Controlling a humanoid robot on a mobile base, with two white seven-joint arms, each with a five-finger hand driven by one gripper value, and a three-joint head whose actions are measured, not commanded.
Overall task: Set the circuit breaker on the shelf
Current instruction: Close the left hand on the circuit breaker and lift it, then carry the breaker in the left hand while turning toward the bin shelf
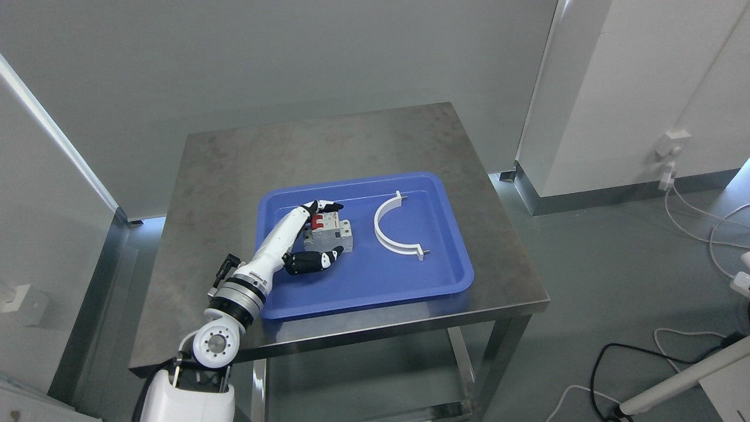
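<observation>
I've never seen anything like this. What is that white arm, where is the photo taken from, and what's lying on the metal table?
The photo comes from a camera on a humanoid robot's head, looking down. The white arm from the lower left is its left arm, ending in a black-and-white fingered left hand. On the steel table sits a blue plastic tray. In it lie a grey circuit breaker with red switches and a white curved plastic bracket. The fingers are curled around the breaker; whether it is lifted, I cannot tell. The right arm isn't visible.

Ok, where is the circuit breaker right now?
In the head view, the circuit breaker sits in the left half of the blue tray, between the left hand's fingers and thumb, left of the white curved bracket.
</observation>
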